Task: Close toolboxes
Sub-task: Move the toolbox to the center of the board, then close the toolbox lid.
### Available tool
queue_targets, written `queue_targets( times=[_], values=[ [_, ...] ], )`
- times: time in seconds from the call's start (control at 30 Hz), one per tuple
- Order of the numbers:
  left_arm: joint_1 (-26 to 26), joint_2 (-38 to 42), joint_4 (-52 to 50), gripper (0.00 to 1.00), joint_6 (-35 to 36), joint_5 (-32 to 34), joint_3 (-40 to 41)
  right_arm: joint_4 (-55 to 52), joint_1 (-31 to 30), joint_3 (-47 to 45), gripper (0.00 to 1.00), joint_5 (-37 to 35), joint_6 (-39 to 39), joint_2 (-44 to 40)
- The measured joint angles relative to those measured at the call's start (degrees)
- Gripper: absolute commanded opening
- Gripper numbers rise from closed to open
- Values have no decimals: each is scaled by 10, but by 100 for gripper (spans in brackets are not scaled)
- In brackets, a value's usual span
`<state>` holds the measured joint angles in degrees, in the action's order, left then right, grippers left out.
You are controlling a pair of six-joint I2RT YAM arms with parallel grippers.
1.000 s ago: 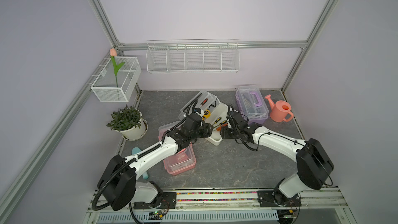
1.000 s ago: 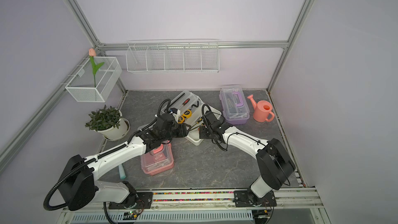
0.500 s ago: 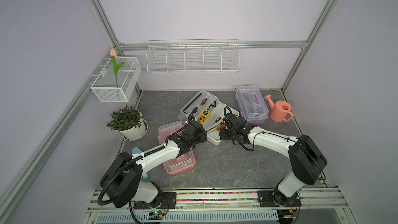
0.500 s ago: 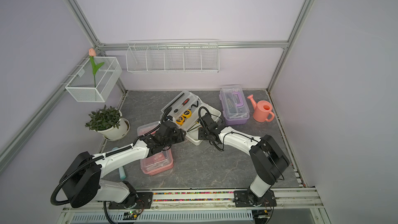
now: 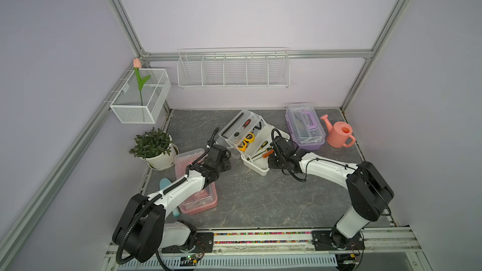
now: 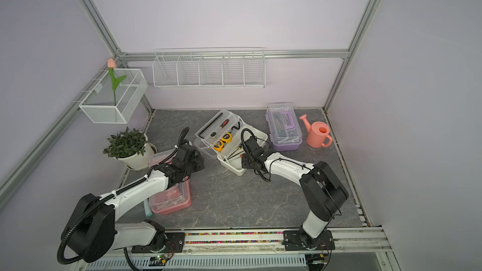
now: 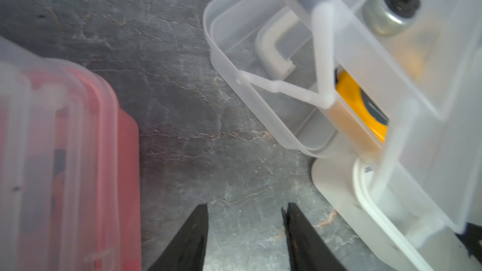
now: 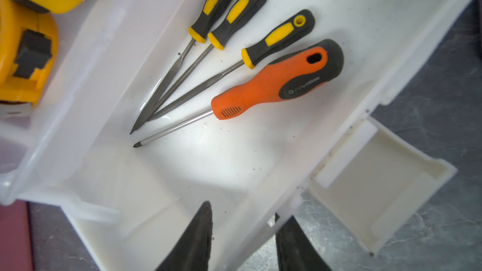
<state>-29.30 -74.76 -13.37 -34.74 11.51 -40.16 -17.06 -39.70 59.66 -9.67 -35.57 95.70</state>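
The white toolbox (image 5: 255, 167) (image 6: 233, 169) stands open mid-table, its clear lid (image 7: 260, 79) laid back and its tray holding yellow tape measures. Screwdrivers lie on its floor (image 8: 234, 157). My right gripper (image 8: 242, 208) (image 5: 270, 163) is open and straddles its front wall, one finger inside and one outside, next to the hanging latch (image 8: 378, 186). My left gripper (image 7: 245, 207) (image 5: 226, 158) hangs open and empty over bare table, between the lid and the pink toolbox (image 7: 65, 152) (image 5: 200, 202). The pink box's lid is down. The purple toolbox (image 5: 305, 129) (image 6: 284, 129) sits lid-down at the back right.
A potted plant (image 5: 154, 147) stands at the left, a pink watering can (image 5: 339, 134) at the back right. Two white wire baskets (image 5: 233, 70) hang on the walls, one with a tulip (image 5: 139, 79). A teal object (image 5: 167, 186) lies beside the pink toolbox, under my left arm.
My left gripper has drawn back from the white toolbox toward the pink one. My right gripper has come down to the box's front wall and its jaws have narrowed.
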Motion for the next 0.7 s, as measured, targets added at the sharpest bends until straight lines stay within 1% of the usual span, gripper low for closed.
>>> queue_targets(
  times=[0.03, 0.07, 0.13, 0.33, 0.47, 0.57, 0.7],
  values=[
    [8, 1, 0, 52, 5, 0, 0, -4, 4, 0, 35, -2, 5, -2],
    [15, 3, 0, 55, 8, -1, 0, -9, 9, -1, 34, -6, 9, -5],
    [28, 4, 0, 55, 10, -7, -3, -17, 16, -2, 33, -11, 19, -9],
    [78, 0, 2, 52, 10, -24, -46, -34, 35, -10, 33, -24, 55, -22],
    [101, -14, 15, 50, 8, -43, -70, -44, 55, -18, 33, -37, 77, -33],
    [109, -28, 22, 49, 7, -64, -72, -51, 71, -19, 33, -42, 90, -37],
    [109, -55, 30, 48, 5, -103, -72, -55, 78, -19, 33, -43, 102, -37]
  ],
)
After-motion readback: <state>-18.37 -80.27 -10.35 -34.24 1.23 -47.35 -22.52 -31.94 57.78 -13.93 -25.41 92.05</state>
